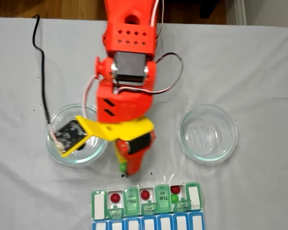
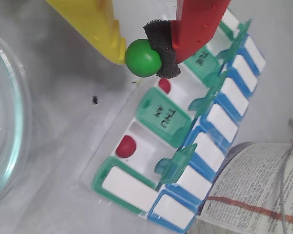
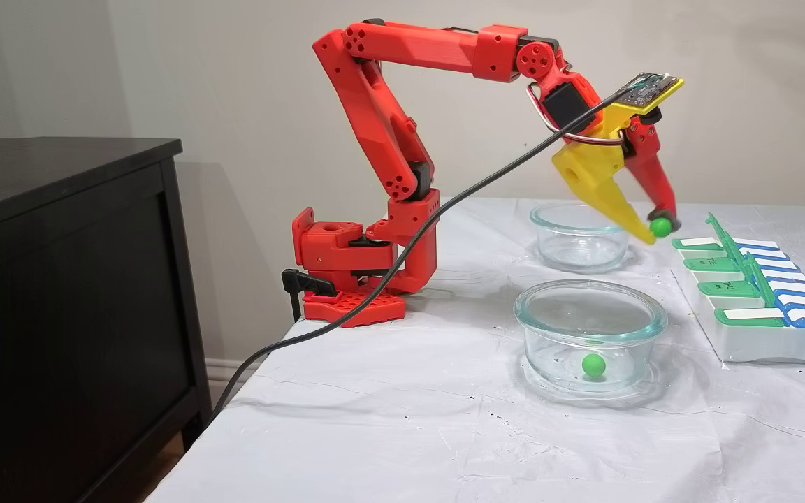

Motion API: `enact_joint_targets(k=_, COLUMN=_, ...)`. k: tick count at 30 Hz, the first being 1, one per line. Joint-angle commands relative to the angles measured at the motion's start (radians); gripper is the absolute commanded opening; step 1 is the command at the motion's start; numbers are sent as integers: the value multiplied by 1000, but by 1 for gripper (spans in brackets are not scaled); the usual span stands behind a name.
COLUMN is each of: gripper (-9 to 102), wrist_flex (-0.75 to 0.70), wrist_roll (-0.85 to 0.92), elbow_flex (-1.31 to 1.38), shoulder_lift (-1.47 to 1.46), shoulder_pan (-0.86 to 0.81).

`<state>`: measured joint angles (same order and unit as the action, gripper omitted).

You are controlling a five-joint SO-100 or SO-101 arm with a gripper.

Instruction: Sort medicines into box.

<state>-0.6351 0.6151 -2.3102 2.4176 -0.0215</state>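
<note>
- Three red balls (image 1: 115,197) sit in open cells of the pill organizer (image 1: 100,205) at the bottom centre of a fixed view, one green ball (image 1: 174,198) shares the rightmost of those cells, and another green one (image 3: 593,365) lies in the nearer glass dish (image 3: 588,311) in a fixed view.
- A third green ball (image 2: 143,58) is pinched in the claw (image 2: 144,56), yellow finger on one side and a black foam pad (image 2: 162,46) on the red finger at the other, above the cloth just short of the organizer's edge.
- Two glass dishes; the farther one (image 3: 574,237) looks empty.
- In the overhead fixed view the arm hides part of the left dish (image 1: 55,143).
- The organizer's blue row is cut off at the frame bottom there.
- Lid lettering is readable in places, such as THU and TUE.
- A wrinkled white cloth covers the desk (image 3: 402,419).
- A black cabinet (image 3: 67,279) stands at left against a plain pale wall.
</note>
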Motion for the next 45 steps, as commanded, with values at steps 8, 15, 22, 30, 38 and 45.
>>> enact_joint_targets(k=8, gripper=0, wrist_flex=150, wrist_roll=-98, elbow_flex=75, shoulder_lift=-81, shoulder_pan=77)
enact_joint_targets(k=15, gripper=0, wrist_flex=193, wrist_roll=-92, elbow_flex=117, shoulder_lift=-216, shoulder_pan=101)
enact_joint_targets(k=22, gripper=0, wrist_flex=206, wrist_roll=-84, elbow_flex=193, shoulder_lift=-308, shoulder_pan=95)
enact_joint_targets(k=30, gripper=0, wrist_flex=209, wrist_roll=-106, elbow_flex=282, shoulder_lift=-402, shoulder_pan=109)
enact_joint_targets(k=38, gripper=0, wrist_flex=178, wrist_roll=-123, elbow_flex=399, shoulder_lift=-503, shoulder_pan=117)
enact_joint_targets(k=45, gripper=0, wrist_flex=172, wrist_roll=-130, elbow_flex=442, shoulder_lift=-551, shoulder_pan=118)
